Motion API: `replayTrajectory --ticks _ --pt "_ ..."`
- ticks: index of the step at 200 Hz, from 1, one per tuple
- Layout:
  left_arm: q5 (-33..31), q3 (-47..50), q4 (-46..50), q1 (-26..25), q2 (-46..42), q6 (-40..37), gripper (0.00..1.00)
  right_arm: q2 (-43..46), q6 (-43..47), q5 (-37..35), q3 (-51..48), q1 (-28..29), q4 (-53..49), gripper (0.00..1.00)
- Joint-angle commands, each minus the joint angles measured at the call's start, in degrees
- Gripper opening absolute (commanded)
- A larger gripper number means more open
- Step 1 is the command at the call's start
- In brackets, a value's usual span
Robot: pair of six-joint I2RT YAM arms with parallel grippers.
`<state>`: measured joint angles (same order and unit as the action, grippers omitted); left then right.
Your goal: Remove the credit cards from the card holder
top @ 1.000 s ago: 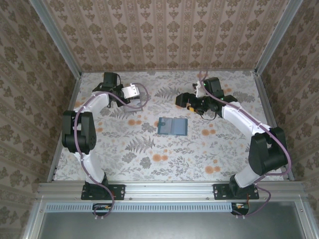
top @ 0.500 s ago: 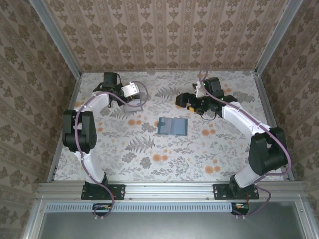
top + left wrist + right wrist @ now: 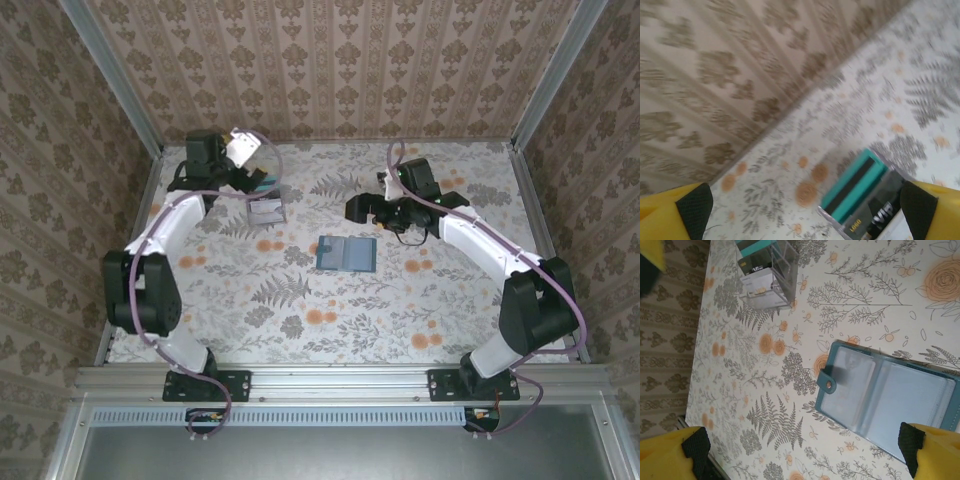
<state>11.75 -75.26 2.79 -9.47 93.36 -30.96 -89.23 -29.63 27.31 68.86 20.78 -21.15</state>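
Note:
The card holder (image 3: 346,253) lies open and flat mid-table, a teal-blue bifold with clear sleeves and a snap tab (image 3: 828,383); in the right wrist view the card holder (image 3: 890,405) is below my open right gripper (image 3: 805,455). The right gripper (image 3: 365,208) hovers just behind the holder, with nothing between its fingers. Credit cards (image 3: 266,210) stand in a clear plastic rack at the back left: a teal one with a black stripe (image 3: 855,192), a black VIP one (image 3: 882,217) and a pale one (image 3: 762,290). My left gripper (image 3: 250,172) hangs open above that rack, fingertips (image 3: 692,210) wide apart and holding nothing.
Patterned walls close in the table at the back and both sides, with the back wall (image 3: 715,75) close to the left gripper. A clear plastic piece (image 3: 782,260) holds the cards. The flowered tabletop (image 3: 330,320) in front of the holder is bare.
The left gripper opened at the card rack. The left arm rose and swung back toward the wall. The right gripper shifted slightly left.

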Motion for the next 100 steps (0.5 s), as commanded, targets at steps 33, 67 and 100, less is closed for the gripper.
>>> replayTrajectory --ticks 33,67,100 --pt "-20.5 -2.8 5.4 2.6 -8.9 35.6 1.00 3.5 4.4 -10.0 2.2 4.7 -4.2 1.00" --pt "-12.7 -2.1 11.6 7.4 -12.5 45.0 1.00 2.7 4.0 -12.2 2.4 6.2 -5.5 1.00" --pt "-7.0 2.9 16.0 6.4 -16.2 50.1 0.99 1.7 1.5 -15.8 0.5 6.9 -5.7 1.00"
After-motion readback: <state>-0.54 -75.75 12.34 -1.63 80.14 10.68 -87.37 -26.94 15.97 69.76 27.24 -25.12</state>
